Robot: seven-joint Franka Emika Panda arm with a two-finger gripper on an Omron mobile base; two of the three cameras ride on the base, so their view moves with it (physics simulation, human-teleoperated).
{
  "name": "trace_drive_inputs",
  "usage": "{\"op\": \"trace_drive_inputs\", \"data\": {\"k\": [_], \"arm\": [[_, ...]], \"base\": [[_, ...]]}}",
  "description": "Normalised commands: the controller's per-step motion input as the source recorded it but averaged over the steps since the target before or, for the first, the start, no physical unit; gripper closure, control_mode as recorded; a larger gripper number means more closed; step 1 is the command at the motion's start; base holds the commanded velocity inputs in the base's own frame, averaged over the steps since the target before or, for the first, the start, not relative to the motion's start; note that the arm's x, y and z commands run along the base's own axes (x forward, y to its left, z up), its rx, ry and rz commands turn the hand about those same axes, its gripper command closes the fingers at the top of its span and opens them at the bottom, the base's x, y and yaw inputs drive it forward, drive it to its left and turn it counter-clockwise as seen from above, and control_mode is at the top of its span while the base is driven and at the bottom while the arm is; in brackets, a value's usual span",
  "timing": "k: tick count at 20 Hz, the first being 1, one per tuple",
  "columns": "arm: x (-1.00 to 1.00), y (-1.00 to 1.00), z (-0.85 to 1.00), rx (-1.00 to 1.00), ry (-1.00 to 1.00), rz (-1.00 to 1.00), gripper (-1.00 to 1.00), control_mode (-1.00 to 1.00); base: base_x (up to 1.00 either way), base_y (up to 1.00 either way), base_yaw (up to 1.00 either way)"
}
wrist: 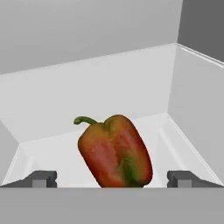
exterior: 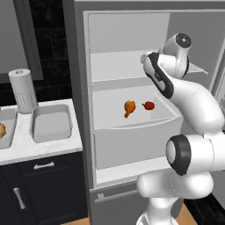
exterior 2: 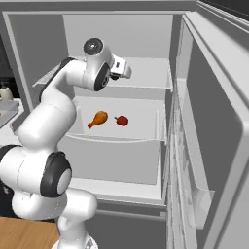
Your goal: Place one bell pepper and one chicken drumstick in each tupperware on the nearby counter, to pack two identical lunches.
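On the counter (exterior: 44, 147) at my nine o'clock, an empty tupperware (exterior: 51, 123) sits beside a paper towel roll (exterior: 23, 91). On the open fridge's middle shelf (exterior: 132, 116), the chicken drumstick (exterior: 129, 107) lies just at nine o'clock of the bell pepper (exterior: 149, 105), apart. My gripper (wrist: 112, 179) hangs spread wide, grasping nothing, the bell pepper between my fingertips (wrist: 43, 178).

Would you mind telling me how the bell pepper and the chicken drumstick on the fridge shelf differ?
The bell pepper is red with green patches and a curled green stem; the chicken drumstick is orange-brown. The pepper is rounded and compact; the drumstick is longer, tapering to a thin end. The pepper lies nearer the open door. Both rest apart on the same fridge shelf.
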Motion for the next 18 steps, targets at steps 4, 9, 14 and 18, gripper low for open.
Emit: {"op": "trace_drive_inputs", "data": {"k": [4, 9, 14, 18], "arm": [[0.50, -0.14, -0.19, 0.00, 0.03, 0.00, -1.00, -1.00], [0.35, -0.02, -0.18, 0.00, 0.05, 0.00, 1.00, -1.00], [0.01, 0.00, -0.25, -0.03, 0.00, 0.02, 1.00, -1.00], [-0.34, 0.01, -0.66, -0.06, 0.02, 0.01, 1.00, -1.00]], "base": [[0.00, 0.00, 0.00], [0.00, 0.00, 0.00], [0.00, 0.00, 0.00], [0.00, 0.00, 0.00]]}}
